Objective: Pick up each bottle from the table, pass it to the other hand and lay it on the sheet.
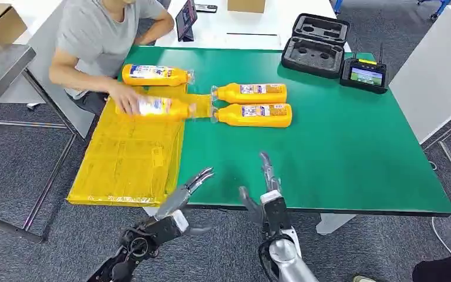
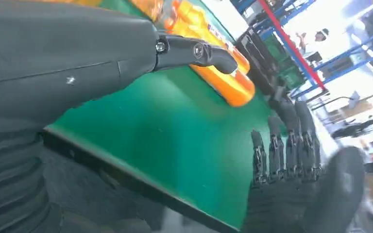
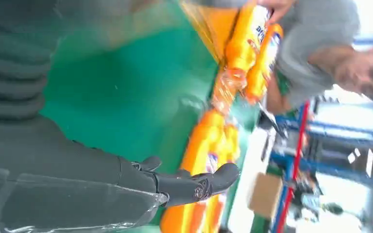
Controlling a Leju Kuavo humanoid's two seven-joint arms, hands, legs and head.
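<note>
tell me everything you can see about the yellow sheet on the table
The glossy yellow plastic sheet lies flat over the left end of the green table top, its wrinkled surface catching the light. It looks rectangular, and its near left corner reaches past the table's edge. Two orange plastic bottles with white labels lie on their sides at its far end, one behind the other, and a person's hand rests on the nearer one. Neither robot hand touches the sheet.

A green table (image 1: 352, 158) carried a yellow sheet (image 1: 130, 154) along its left side with two orange bottles (image 1: 155, 75) on it, two more bottles (image 1: 252, 104) mid-table, and a black case (image 1: 315, 44) and controller (image 1: 363, 74) far right.
</note>
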